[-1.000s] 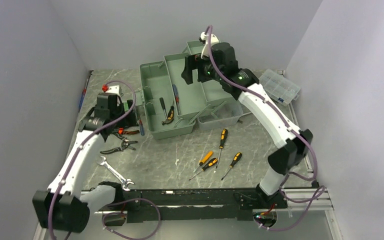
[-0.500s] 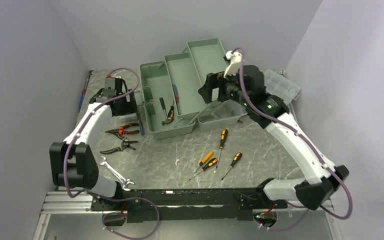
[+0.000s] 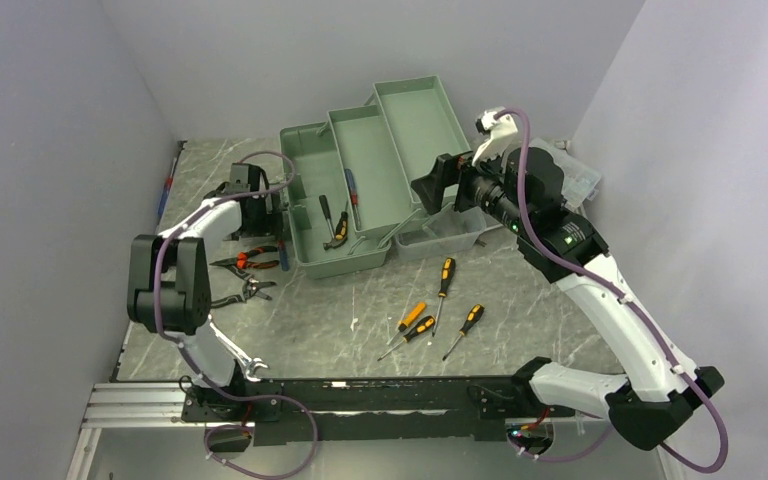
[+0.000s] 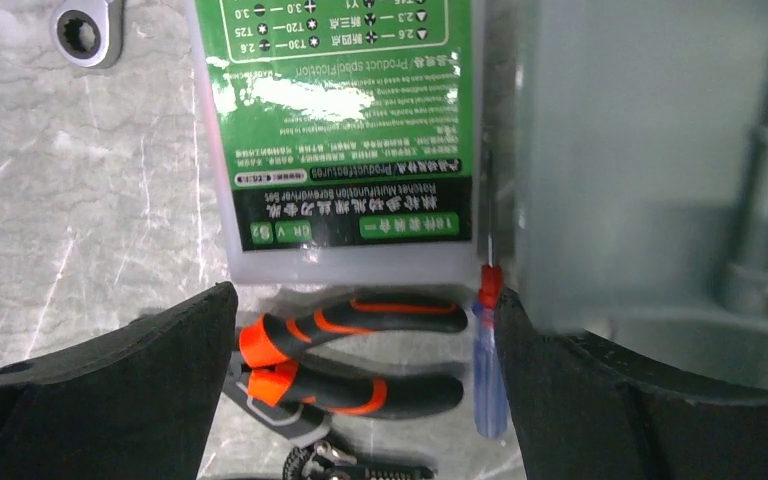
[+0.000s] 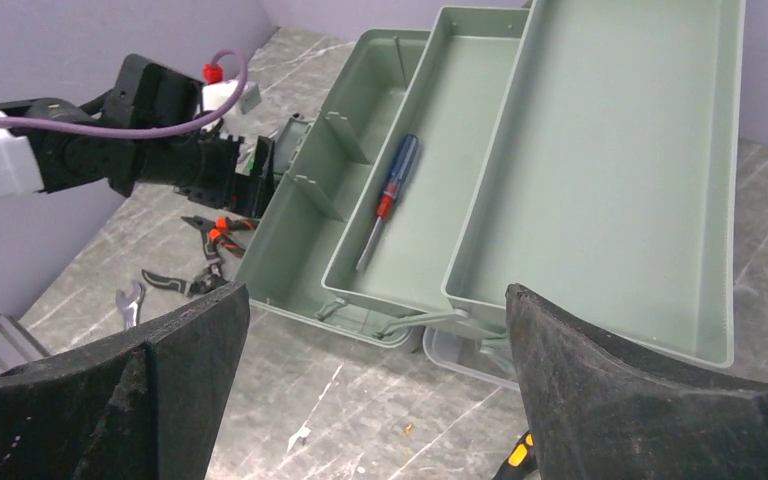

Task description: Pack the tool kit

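- Hovering low over the worktop (image 3: 360, 300), the left tool (image 4: 360, 395) stands spread wide and empty; we note orange-handled pliers (image 4: 380, 392) and a blue screwdriver (image 4: 488, 380) below it.
- Likewise spread and empty, the right tool (image 5: 375, 385) sits at the toolbox (image 3: 360, 185) right side.
- We log the toolbox open at the worktop's far middle, trays fanned out; four orange-black screwdrivers (image 3: 446, 270) lie loose in front.

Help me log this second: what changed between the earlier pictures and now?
The right gripper drew back off the toolbox trays to its right side; the left gripper edged toward the toolbox's left wall. Both stayed open and empty; the screwdrivers and pliers did not move.
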